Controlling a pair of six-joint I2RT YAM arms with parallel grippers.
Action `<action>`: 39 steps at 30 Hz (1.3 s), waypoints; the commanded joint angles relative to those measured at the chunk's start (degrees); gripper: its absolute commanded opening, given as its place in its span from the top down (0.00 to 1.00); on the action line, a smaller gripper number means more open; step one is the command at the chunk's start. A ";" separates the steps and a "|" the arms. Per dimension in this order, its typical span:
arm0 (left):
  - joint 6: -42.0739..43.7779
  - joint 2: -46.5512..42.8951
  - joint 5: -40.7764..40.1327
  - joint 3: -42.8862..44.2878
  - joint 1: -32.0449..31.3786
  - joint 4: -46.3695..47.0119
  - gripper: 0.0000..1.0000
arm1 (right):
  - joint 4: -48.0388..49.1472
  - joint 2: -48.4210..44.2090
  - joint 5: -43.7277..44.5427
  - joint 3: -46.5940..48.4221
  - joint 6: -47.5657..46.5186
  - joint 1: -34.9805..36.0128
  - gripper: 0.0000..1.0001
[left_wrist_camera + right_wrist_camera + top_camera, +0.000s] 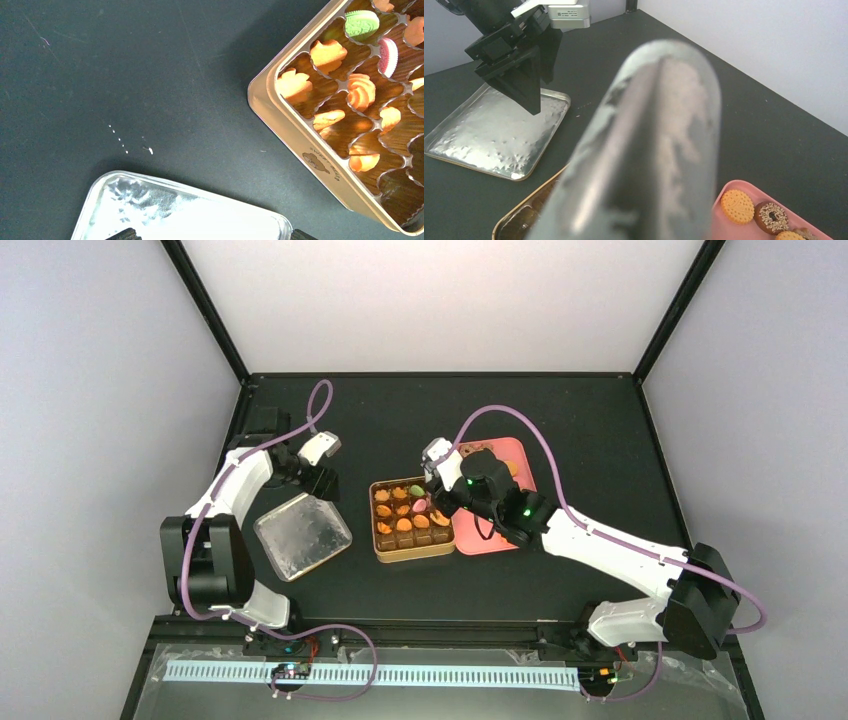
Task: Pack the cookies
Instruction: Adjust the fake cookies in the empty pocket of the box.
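On the bench (400, 420), the tin (415, 555) sits mid-way with cookies (404, 524) in its compartments. The lid (302, 535) lies just left, the tray (487, 542) just right.

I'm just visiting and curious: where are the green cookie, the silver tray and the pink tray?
green cookie (362, 24): left wrist view, its top face.
silver tray (303, 533): top view, its middle.
pink tray (490, 542): top view, bare near end.

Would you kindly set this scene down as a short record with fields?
tin: mid-table, cookies in its compartments
tray: pink, right of tin, more cookies on it
lid: silver, left of tin
left end effector: open, above lid
right end effector: holding tongs, by the tin's far right corner
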 commanded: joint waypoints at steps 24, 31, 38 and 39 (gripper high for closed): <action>1.12 -0.34 1.35 1.95 0.55 -0.79 0.20 | 1.20 1.94 -0.42 -0.28 -0.95 0.33 0.87; 1.21 -0.34 1.29 1.82 0.59 -0.70 0.20 | 2.34 1.90 0.05 -2.73 0.30 0.33 0.87; 1.20 -0.39 1.51 1.66 0.66 -0.84 0.20 | 1.17 0.19 0.68 -0.27 1.45 0.18 0.86; 1.20 -0.48 1.50 1.64 0.59 -0.79 0.20 | 0.86 -0.44 1.01 0.39 1.60 0.12 0.85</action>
